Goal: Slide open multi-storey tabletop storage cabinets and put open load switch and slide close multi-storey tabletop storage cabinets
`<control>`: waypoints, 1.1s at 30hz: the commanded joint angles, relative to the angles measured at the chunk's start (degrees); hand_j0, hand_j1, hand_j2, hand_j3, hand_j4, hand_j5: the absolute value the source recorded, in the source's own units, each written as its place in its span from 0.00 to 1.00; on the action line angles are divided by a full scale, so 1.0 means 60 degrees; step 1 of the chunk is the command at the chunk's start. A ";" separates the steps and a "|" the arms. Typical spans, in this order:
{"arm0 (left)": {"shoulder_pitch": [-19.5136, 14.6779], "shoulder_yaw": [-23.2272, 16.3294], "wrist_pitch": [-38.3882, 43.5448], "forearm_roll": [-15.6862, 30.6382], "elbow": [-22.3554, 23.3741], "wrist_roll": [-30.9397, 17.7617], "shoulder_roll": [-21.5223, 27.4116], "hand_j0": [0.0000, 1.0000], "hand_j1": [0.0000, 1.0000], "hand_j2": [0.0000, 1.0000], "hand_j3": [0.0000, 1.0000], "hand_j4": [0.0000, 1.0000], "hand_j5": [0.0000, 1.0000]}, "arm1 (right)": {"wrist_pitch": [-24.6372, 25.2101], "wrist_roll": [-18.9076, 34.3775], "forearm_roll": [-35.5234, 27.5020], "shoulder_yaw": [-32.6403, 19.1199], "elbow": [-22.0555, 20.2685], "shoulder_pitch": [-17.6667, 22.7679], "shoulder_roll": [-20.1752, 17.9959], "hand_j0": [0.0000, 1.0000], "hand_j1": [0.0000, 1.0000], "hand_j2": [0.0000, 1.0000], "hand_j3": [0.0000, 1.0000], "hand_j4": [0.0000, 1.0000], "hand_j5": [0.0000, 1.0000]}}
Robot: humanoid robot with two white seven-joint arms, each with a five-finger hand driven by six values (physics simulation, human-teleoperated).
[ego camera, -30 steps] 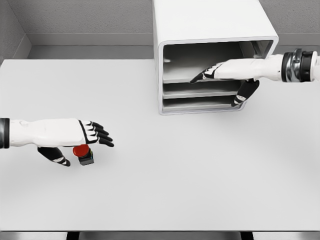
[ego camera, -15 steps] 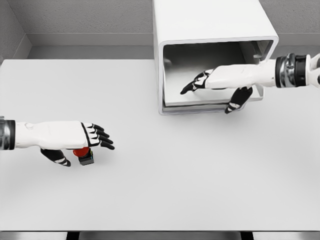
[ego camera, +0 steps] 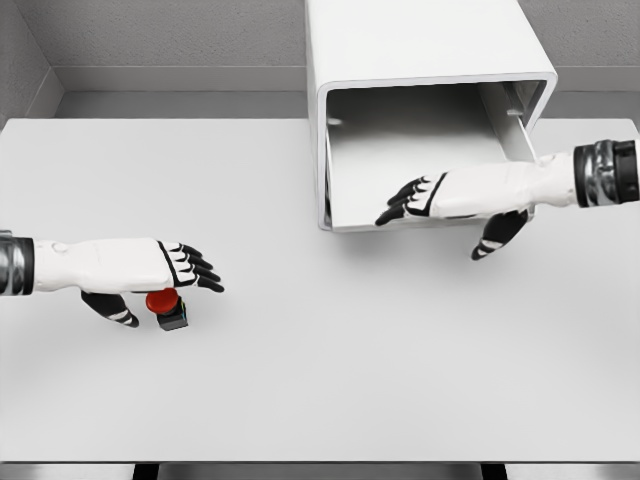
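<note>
The white multi-storey cabinet (ego camera: 420, 50) stands at the back of the table, right of the middle. Its top drawer (ego camera: 400, 150) is slid out toward me and shows a bare floor. My right hand (ego camera: 435, 228) sits at the drawer's front lip, fingers flat on top and thumb below the edge, not pinching it. The load switch (ego camera: 166, 306), a red button on a small black base, stands at the near left. My left hand (ego camera: 172, 290) hovers just over it, fingers stretched out, thumb down on its left side, not closed on it.
The white table (ego camera: 350, 350) spreads between the switch and the cabinet. A grey wall runs behind the cabinet, and the table's front edge lies near the bottom of the view.
My right hand has drawn back toward me and the drawer has slid out with it, covering the lower shelves. The left hand has stayed over the switch, shifting only slightly.
</note>
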 commanded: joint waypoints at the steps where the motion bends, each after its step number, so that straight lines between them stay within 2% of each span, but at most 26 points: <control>1: 0.0015 -0.0001 0.0024 0.0050 0.0038 0.0003 -0.0002 1.00 1.00 1.00 1.00 1.00 1.00 | -0.0191 0.0022 0.0018 0.0033 -0.0127 -0.0015 -0.0201 1.00 1.00 1.00 1.00 1.00 1.00; 5: 0.0044 -0.0001 0.0024 0.0050 0.0038 0.0003 -0.0002 1.00 1.00 1.00 1.00 1.00 1.00 | -0.0762 0.0022 -0.0026 -0.0011 -0.0215 -0.0088 -0.0288 1.00 1.00 1.00 1.00 1.00 1.00; 17: 0.0088 -0.0015 0.0024 -0.0155 0.0170 0.0003 -0.0207 0.99 0.99 0.99 0.99 0.99 0.99 | -0.0810 0.0022 -0.0011 0.0018 -0.0493 -0.0073 -0.0450 1.00 1.00 1.00 1.00 1.00 1.00; 20: 0.0088 -0.0147 0.0024 -0.0140 0.0185 0.0003 -0.0221 0.74 0.74 0.74 0.74 0.74 0.74 | -0.0810 0.0022 -0.0011 0.0033 -0.0523 -0.0059 -0.0567 1.00 1.00 1.00 1.00 1.00 1.00; 22: 0.0103 -0.0147 0.0024 -0.0140 0.0214 0.0003 -0.0177 0.62 0.62 0.62 0.62 0.62 0.62 | -0.0810 0.0022 -0.0011 0.0091 -0.0596 -0.0059 -0.0640 1.00 1.00 1.00 1.00 1.00 1.00; 26: 0.0117 -0.0147 0.0024 -0.0155 0.0229 0.0003 -0.0133 0.55 0.55 0.55 0.55 0.55 0.55 | -0.0810 0.0022 -0.0011 0.0121 -0.0655 -0.0059 -0.0669 1.00 1.00 1.00 1.00 1.00 1.00; 32: 0.0176 -0.0147 0.0024 -0.0140 0.0214 0.0003 -0.0133 0.40 0.40 0.40 0.40 0.40 0.40 | -0.0810 0.0022 -0.0128 0.0077 -0.0655 -0.0073 -0.1036 1.00 1.00 1.00 1.00 1.00 1.00; 33: 0.0176 -0.0147 0.0024 -0.0140 0.0214 0.0003 -0.0133 0.40 0.40 0.40 0.40 0.40 0.40 | -0.0810 0.0022 -0.0377 0.0077 -0.0655 -0.0073 -0.1036 1.00 1.00 1.00 1.00 1.00 1.00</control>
